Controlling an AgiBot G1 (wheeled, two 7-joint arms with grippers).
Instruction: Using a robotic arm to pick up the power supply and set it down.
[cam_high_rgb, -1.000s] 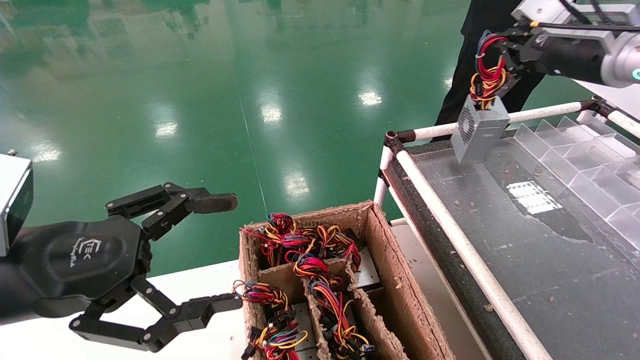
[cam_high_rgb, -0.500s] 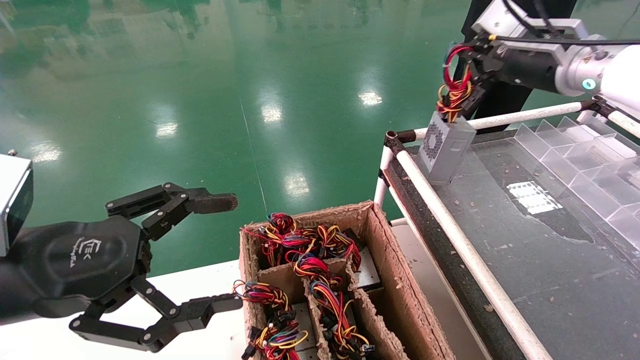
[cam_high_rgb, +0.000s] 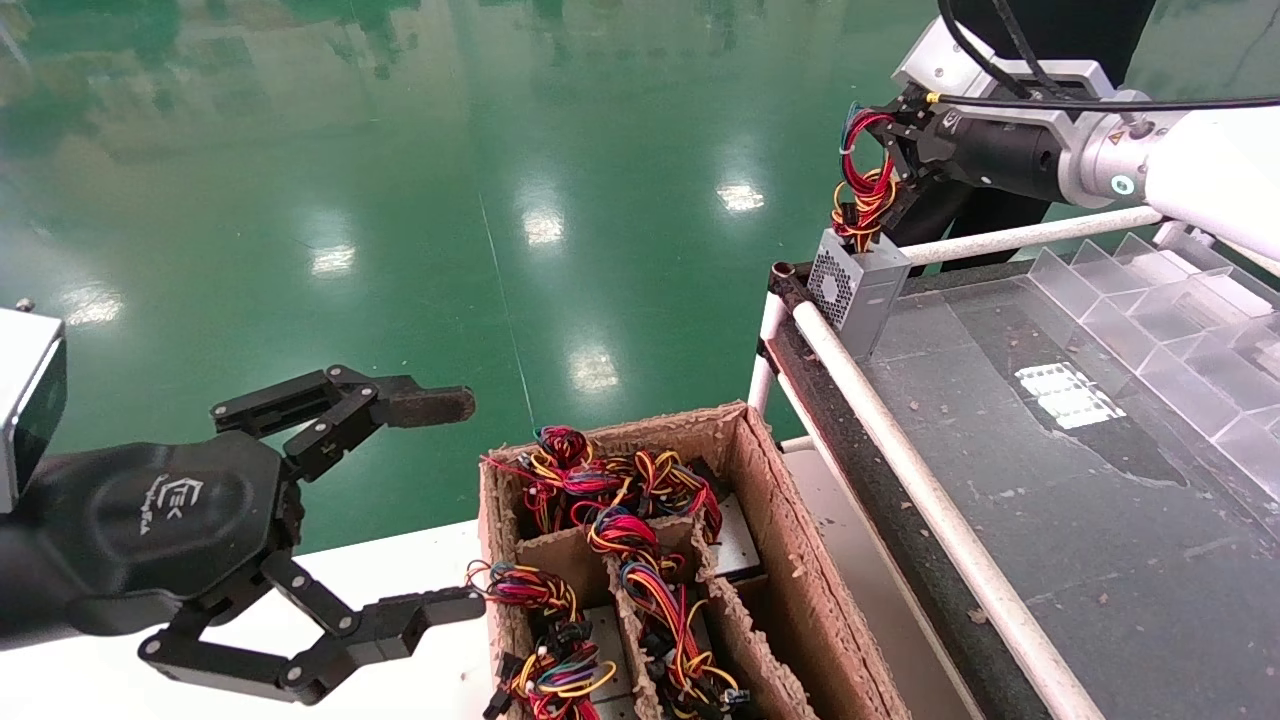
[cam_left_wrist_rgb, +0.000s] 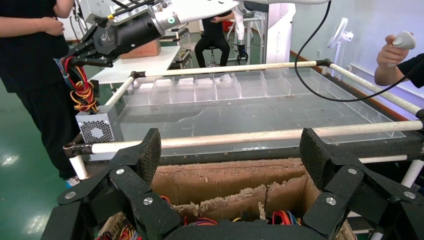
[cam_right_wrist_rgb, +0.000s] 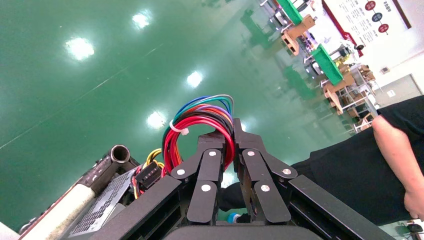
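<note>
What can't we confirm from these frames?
- Whether the power supply rests on the black table or hangs just above: head and left wrist views, its underside sits behind the white rail.
- Grey boxes in the cardboard box: head view, wire bundles cover them.
- Right gripper pad contact on the wires: right wrist view, the fingers hide it.
- Left gripper: open, idle.
</note>
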